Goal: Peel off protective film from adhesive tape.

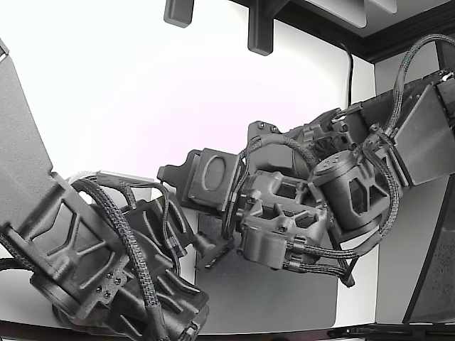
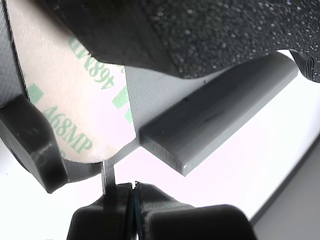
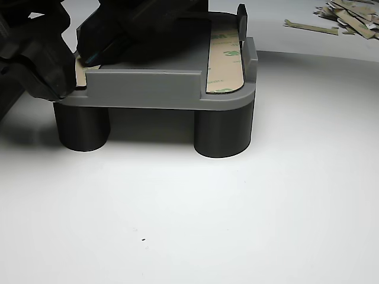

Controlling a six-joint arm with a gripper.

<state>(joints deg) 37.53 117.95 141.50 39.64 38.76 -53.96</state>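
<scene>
Standing on white table — grey fixture

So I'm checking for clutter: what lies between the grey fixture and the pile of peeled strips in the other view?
Nothing. In the other view, the white table is bare between the grey fixture and the peeled strips.

1. Your bright, glossy white tabletop fills the other view, unevenly lit.
2. At 1 o'clock there, you see a pile of tan paper scraps.
3. In the exterior view, a flat grey rectangular mat lies at 6 o'clock.
</scene>
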